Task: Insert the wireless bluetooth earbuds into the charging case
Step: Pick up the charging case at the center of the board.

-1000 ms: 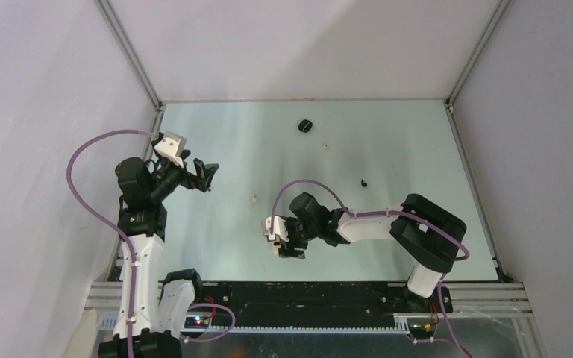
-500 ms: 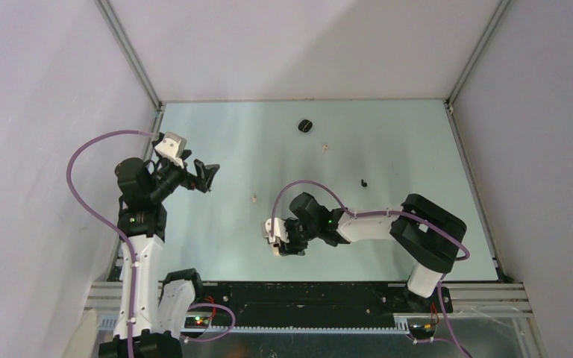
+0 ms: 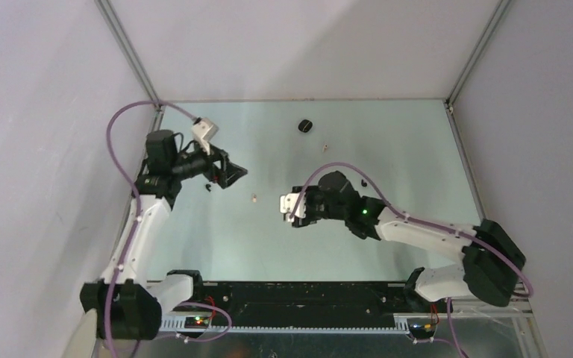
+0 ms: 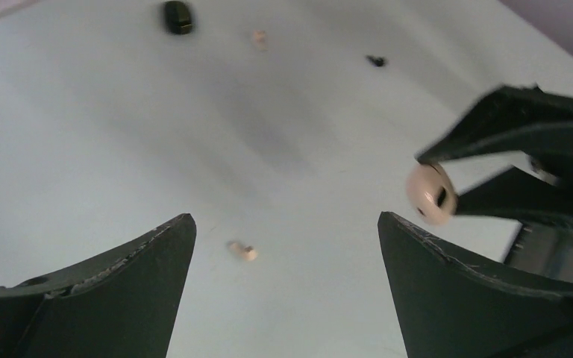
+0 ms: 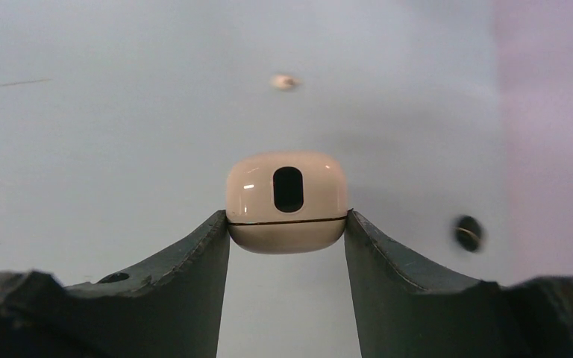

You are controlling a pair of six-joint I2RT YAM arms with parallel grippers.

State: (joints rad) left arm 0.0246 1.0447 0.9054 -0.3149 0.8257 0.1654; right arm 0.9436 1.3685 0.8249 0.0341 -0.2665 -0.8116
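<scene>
My right gripper (image 3: pixel 292 206) (image 5: pixel 286 221) is shut on a closed beige charging case (image 5: pixel 286 200), held by its sides above the table; the case also shows in the left wrist view (image 4: pixel 431 194). My left gripper (image 3: pixel 228 173) (image 4: pixel 285 224) is open and empty, hovering above a beige earbud (image 4: pixel 243 250) (image 3: pixel 254 198) that lies on the table between the two grippers. A second beige earbud (image 3: pixel 325 147) (image 4: pixel 260 35) lies further back. A black earbud (image 4: pixel 376 60) lies to the right of it. Another dark bud (image 5: pixel 468 233) lies near the left wall.
A round black case (image 3: pixel 306 125) (image 4: pixel 177 16) sits at the far middle of the pale green table (image 3: pixel 403 149). Walls close in the left, back and right sides. The right arm's purple cable (image 3: pixel 343 167) arches over the table's middle.
My right gripper has carried the case away from the near edge toward the table's middle. My left arm has reached out to the right, over the beige earbud.
</scene>
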